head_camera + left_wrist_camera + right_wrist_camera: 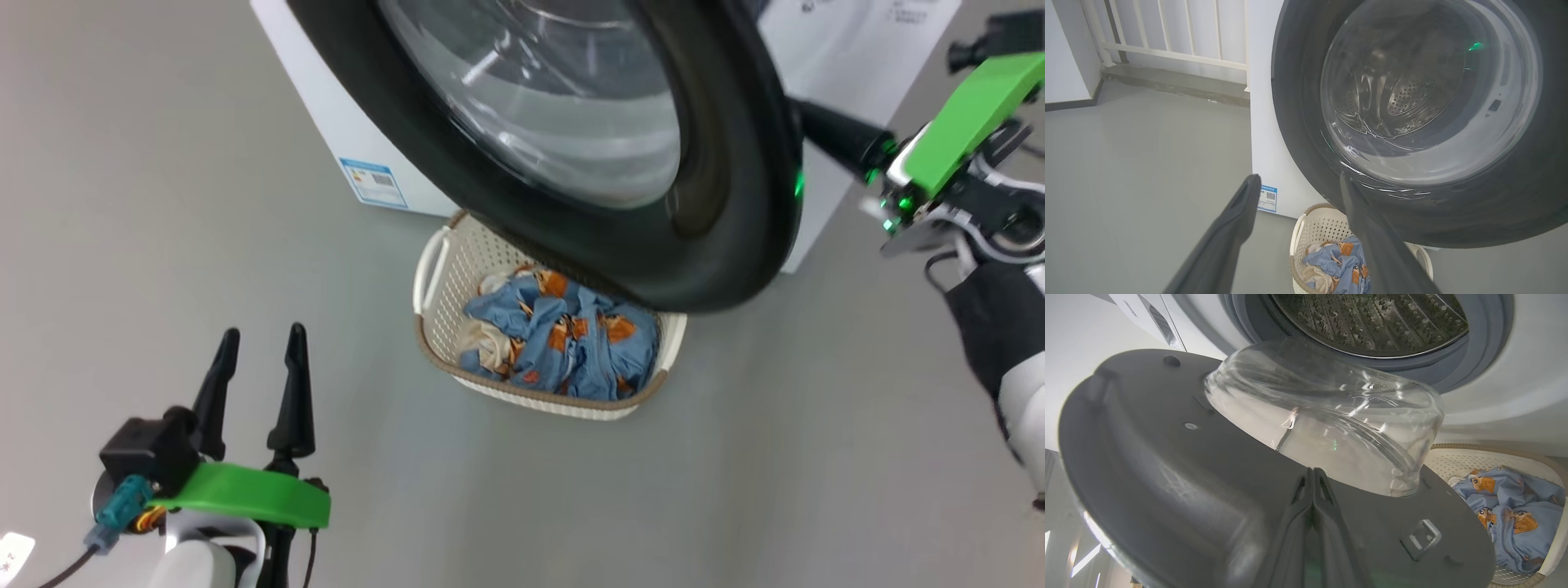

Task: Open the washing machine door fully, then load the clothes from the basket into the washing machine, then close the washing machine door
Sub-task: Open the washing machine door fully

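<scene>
My right claw (1312,473) has its two dark fingers closed flat together with nothing between them. They are laid along the inner face of the washing machine door (1167,477), tips just short of its bulging glass bowl (1331,428); whether they press on it I cannot tell. That arm comes in around the door's free edge, wrist raised, claw pointing toward the washing machine (1515,375), whose steel drum (1372,322) lies open beyond the fingertips. The door stands partly swung out, overhanging the basket (445,302). My left claw (264,331) hangs low, well apart from the door, its fingers pointing forward and spread wide around nothing. Ahead of it and to its right the basket sits on the floor (163,245), close before the machine's front, with the clothes (563,335) heaped inside.
</scene>
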Motion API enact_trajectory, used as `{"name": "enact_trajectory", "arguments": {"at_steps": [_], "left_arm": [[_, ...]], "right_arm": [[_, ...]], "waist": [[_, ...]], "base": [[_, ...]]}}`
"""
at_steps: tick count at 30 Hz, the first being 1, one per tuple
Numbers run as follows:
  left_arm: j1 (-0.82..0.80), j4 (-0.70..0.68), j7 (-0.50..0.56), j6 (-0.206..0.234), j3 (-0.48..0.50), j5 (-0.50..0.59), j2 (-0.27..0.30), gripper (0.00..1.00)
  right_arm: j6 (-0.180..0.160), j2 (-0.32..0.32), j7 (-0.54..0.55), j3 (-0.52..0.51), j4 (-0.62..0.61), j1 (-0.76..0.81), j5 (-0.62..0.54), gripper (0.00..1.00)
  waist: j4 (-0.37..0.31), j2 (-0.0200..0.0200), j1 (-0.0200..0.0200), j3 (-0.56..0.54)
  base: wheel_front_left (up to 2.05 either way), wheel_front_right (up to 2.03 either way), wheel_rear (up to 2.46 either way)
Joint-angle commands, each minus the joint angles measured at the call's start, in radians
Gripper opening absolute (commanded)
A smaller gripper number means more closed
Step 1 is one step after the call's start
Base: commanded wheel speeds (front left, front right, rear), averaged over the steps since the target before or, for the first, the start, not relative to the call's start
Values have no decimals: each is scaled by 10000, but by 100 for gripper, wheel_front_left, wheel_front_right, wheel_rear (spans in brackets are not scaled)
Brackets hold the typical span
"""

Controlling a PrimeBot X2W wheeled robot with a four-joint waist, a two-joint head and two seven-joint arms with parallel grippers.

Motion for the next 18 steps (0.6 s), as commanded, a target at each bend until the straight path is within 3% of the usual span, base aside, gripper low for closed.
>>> {"name": "enact_trajectory", "arguments": {"at_steps": [1, 18], "left_arm": [[98, -150, -63, -15, 368, 85, 276, 100], [1003, 266, -63, -15, 434, 312, 462, 100]], "right_arm": [[19, 249, 113, 173, -413, 354, 266, 0], [19, 640, 770, 132, -1445, 2952, 1198, 0]], "waist": [[353, 0, 0, -503], [1554, 0, 0, -2000]], "base": [[0, 0, 0], [0, 0, 0]]}}
